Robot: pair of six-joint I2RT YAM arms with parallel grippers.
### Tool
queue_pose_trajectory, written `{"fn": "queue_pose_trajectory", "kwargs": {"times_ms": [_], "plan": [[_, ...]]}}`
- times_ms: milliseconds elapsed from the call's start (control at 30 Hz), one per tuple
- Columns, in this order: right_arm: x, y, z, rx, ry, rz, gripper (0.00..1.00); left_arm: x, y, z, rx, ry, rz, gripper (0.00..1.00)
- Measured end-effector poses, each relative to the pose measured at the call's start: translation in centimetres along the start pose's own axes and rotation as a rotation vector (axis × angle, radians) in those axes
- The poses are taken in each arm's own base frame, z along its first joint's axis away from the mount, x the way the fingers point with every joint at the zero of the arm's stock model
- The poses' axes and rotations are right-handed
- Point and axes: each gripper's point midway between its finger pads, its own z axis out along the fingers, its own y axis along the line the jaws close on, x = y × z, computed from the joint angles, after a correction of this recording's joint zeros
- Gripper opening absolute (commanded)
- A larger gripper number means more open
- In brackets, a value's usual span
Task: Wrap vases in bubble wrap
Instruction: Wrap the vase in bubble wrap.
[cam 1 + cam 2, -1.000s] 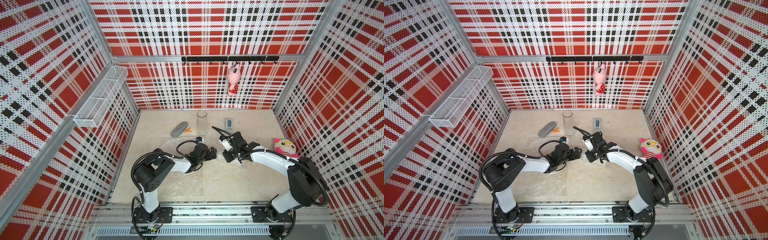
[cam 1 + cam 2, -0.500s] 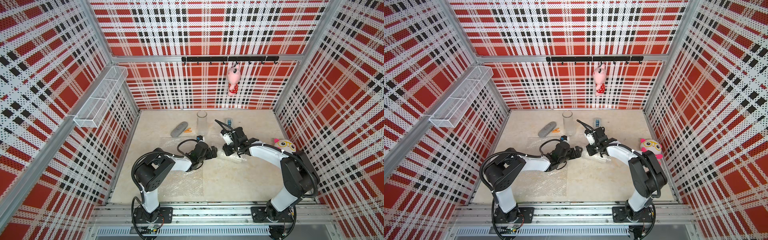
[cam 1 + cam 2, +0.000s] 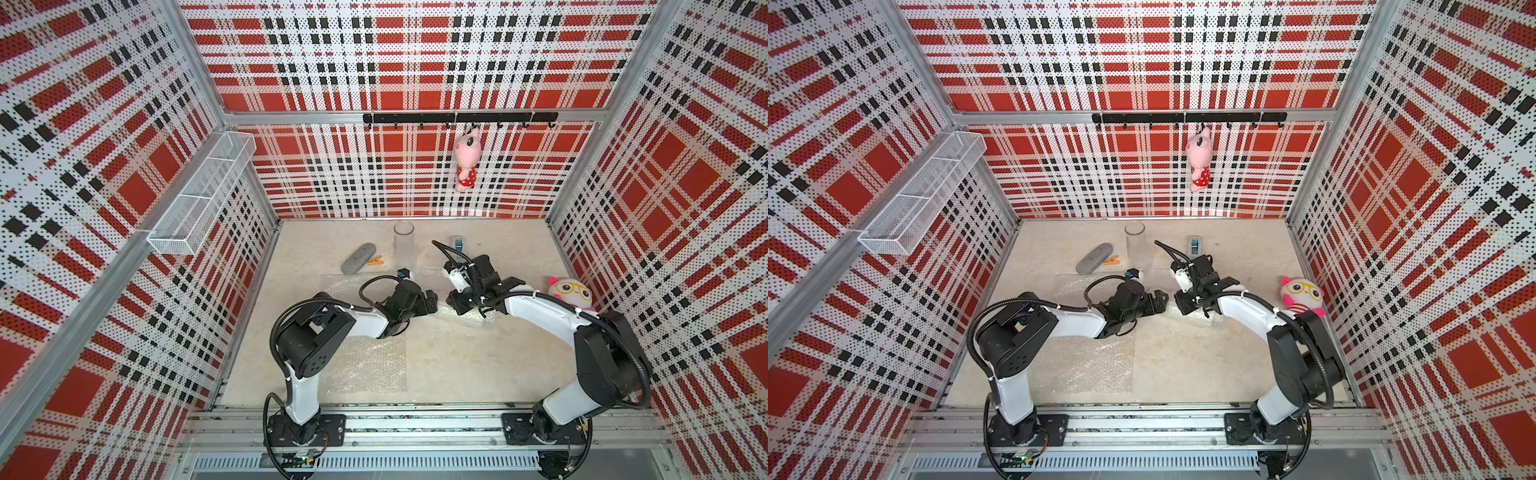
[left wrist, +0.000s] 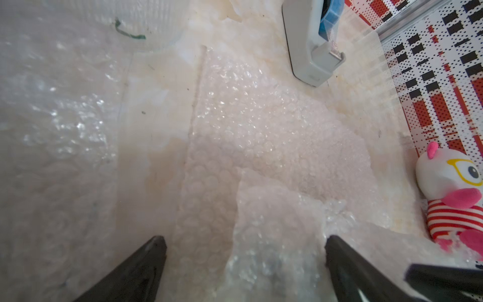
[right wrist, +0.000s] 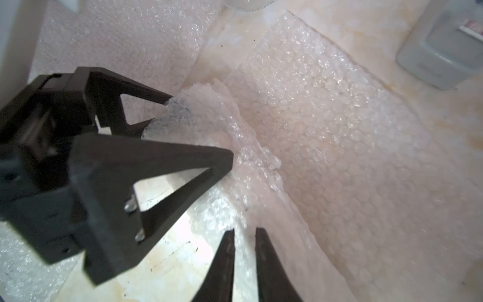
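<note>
Lying between left jaws: bubble wrap [image 4: 274, 235].

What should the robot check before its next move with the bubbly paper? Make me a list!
1. The left gripper is open: ok, jaws wide apart.
2. A corner of the bubble wrap is raised between those jaws: ok.
3. The right gripper is holding the wrap: cannot tell, its jaws stand a narrow gap apart at the wrap's edge.
4. A vase is lying on this wrap: not ok, none is on it.
5. The glass vase is upright at the back: ok.
</note>
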Motion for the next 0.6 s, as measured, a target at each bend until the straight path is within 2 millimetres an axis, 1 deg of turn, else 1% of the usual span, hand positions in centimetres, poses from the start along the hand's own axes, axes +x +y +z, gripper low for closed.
{"fn": "queue_pose_trajectory", "kwargs": {"times_ms": [67, 133, 167, 233, 267, 300, 367, 433, 500, 600], "plan": [[-0.5, 0.3, -1.2, 0.016, -0.024, -0.026, 0.32, 0.0, 0.0, 0.0, -0.001, 0.0, 0.001, 1.0], [-1.1, 1.0, -2.2, 0.039, -0.051, -0.071, 0.44, 0.0, 0.1, 0.0, -0.001, 0.0, 0.001, 1.0], [-1.4, 1.4, -2.7, 0.051, -0.065, -0.104, 0.53, 0.0, 0.1, 0.0, -0.001, 0.0, 0.001, 1.0], [-1.6, 2.3, -3.3, 0.08, -0.085, -0.17, 0.76, 0.0, 0.1, 0.0, -0.001, 0.0, 0.002, 1.0], [-1.4, 2.5, -3.5, 0.092, -0.084, -0.2, 0.86, 0.0, 0.1, 0.0, -0.001, 0.0, 0.002, 1.0], [-1.1, 2.6, -3.5, 0.108, -0.079, -0.23, 0.92, 0.0, 0.1, 0.0, -0.001, 0.0, 0.003, 1.0], [-0.3, 1.9, -3.4, 0.151, -0.059, -0.274, 0.97, -0.1, 0.2, 0.1, -0.003, -0.001, 0.004, 1.0], [0.7, 1.1, -3.3, 0.18, -0.043, -0.303, 0.99, -0.1, 0.2, 0.1, -0.002, -0.001, 0.006, 1.0], [1.8, 0.6, -3.1, 0.19, -0.023, -0.328, 0.99, -0.2, 0.2, 0.1, 0.0, 0.002, 0.013, 1.0], [2.5, 0.2, -2.7, 0.195, 0.001, -0.351, 0.98, -0.2, 0.3, 0.1, 0.002, 0.004, 0.018, 1.0]]}}
